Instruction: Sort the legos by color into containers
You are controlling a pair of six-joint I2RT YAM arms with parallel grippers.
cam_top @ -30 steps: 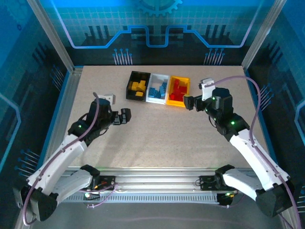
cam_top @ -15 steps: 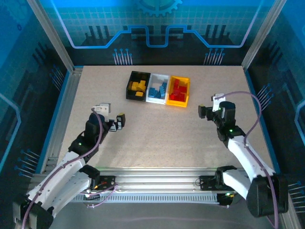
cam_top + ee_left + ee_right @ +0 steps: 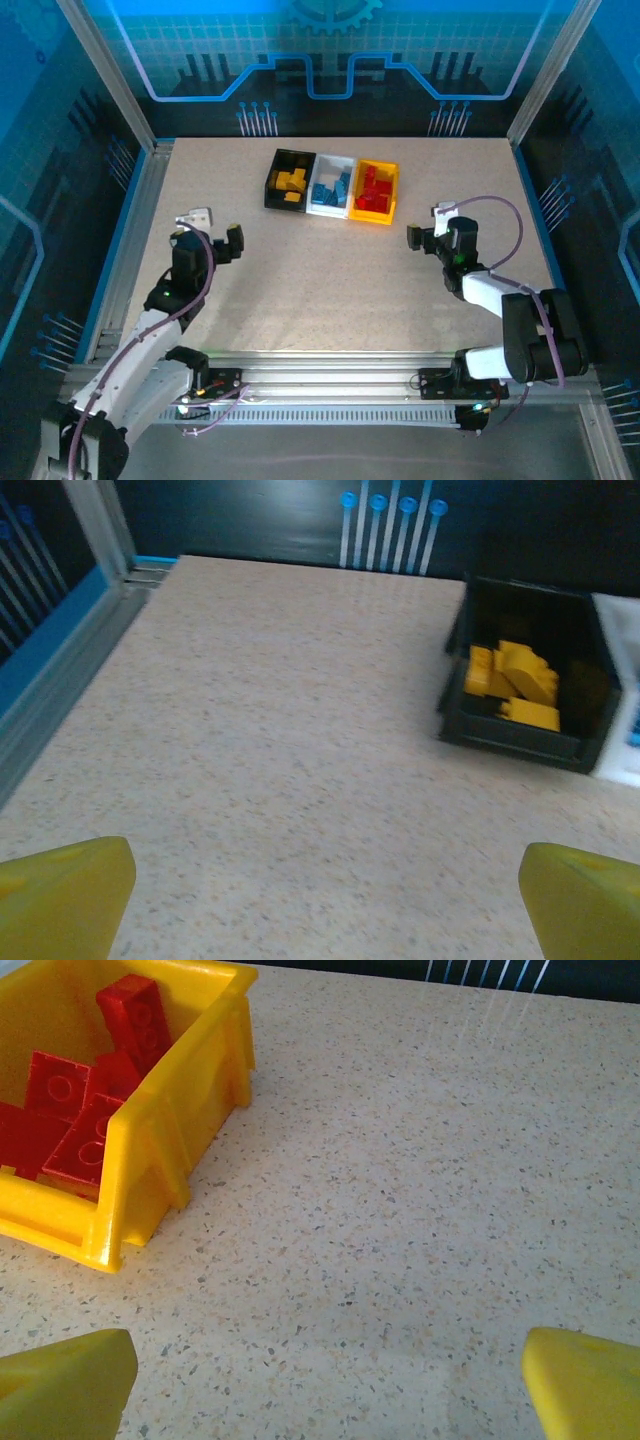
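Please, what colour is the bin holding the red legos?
Yellow bin, clearest in the right wrist view.

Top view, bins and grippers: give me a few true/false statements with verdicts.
1. The black bin holds yellow bricks. True.
2. The red bricks sit in the white bin. False: they are in the yellow bin, and the white bin holds blue bricks.
3. The left gripper and the right gripper are both open and hold nothing. True.
4. The left gripper hangs over the black bin. False: it is over bare table, well short of the bins on the near side.
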